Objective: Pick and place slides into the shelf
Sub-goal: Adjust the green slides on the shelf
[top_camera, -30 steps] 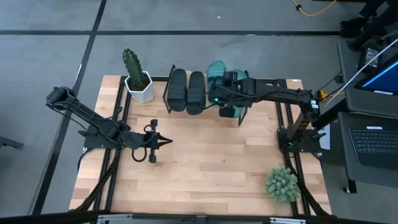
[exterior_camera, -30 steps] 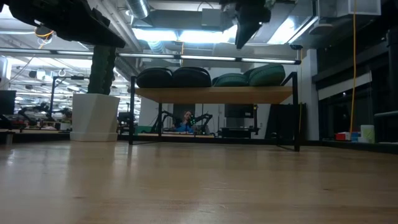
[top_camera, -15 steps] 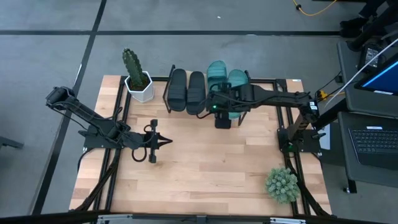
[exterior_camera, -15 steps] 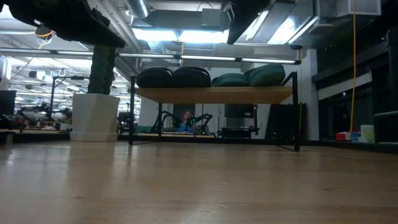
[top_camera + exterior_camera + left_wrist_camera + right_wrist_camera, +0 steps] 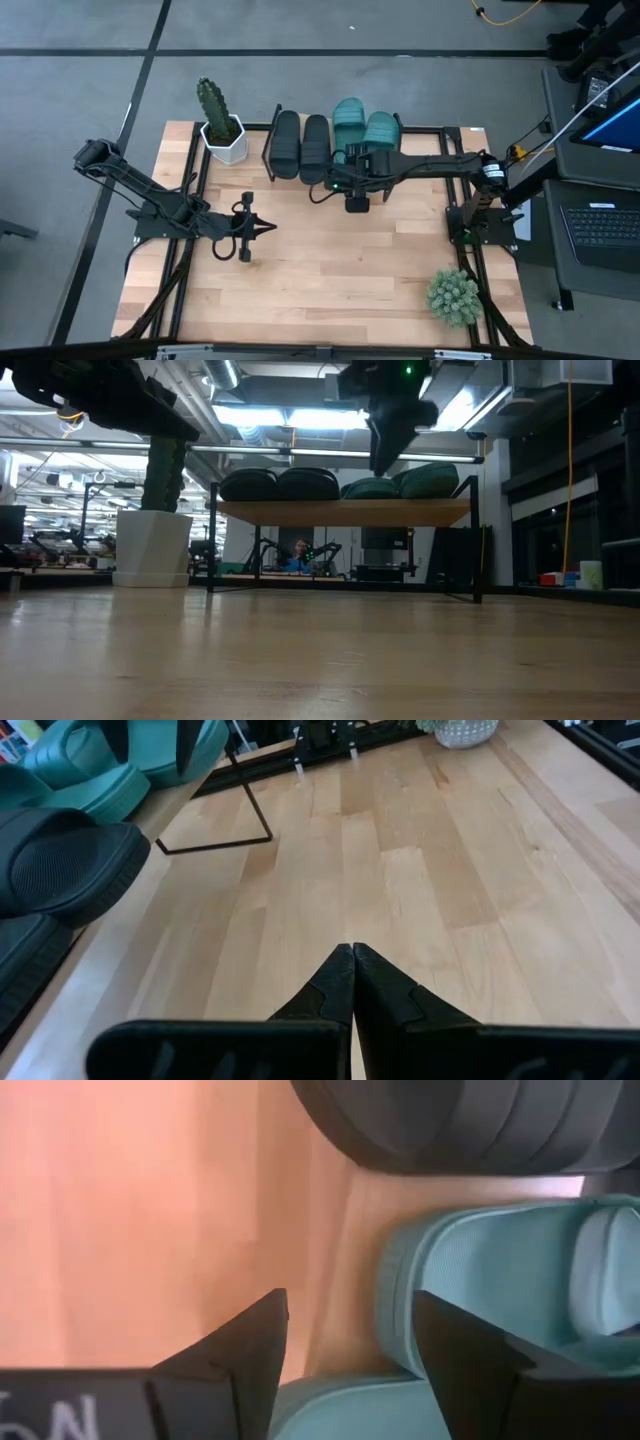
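All four rubber slides, two black (image 5: 299,146) and two teal (image 5: 366,132), sit on the light wooden wire-legged shelf (image 5: 345,512); right gripper (image 5: 357,199) spread empty at its front edge, likely closing on a teal slide next; left gripper (image 5: 268,229) pressed together, idle mid-table.

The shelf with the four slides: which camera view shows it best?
The high view: the shelf holds two black slides and two teal slides side by side. The low view shows its board edge-on. The wrist views show only parts; the right gripper is open.
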`<action>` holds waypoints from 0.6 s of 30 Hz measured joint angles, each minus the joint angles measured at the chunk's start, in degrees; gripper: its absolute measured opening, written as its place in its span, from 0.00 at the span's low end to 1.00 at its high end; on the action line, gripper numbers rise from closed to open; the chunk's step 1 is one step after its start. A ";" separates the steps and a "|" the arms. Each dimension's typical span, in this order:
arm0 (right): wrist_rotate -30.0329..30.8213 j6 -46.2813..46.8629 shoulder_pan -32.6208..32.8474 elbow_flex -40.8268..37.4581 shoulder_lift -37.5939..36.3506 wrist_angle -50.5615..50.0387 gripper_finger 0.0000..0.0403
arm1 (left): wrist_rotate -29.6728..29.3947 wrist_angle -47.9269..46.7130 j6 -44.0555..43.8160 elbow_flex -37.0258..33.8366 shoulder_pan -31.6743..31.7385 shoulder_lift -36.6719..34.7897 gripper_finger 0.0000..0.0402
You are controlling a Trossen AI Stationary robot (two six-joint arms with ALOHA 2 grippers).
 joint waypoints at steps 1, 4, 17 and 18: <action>1.29 -0.21 0.00 -0.63 0.03 0.16 0.54 | 0.00 0.03 0.00 0.00 0.00 0.00 0.00; 3.96 -1.91 0.00 -2.47 -0.07 3.73 0.54 | 0.00 0.01 0.02 0.00 0.00 0.00 0.00; 4.68 -3.39 -1.19 -3.56 0.45 6.43 0.54 | 0.00 0.07 0.00 0.00 0.02 0.00 0.00; 5.03 -3.39 -1.27 -3.56 0.72 6.26 0.54 | 0.00 0.07 0.00 0.00 0.02 0.00 0.00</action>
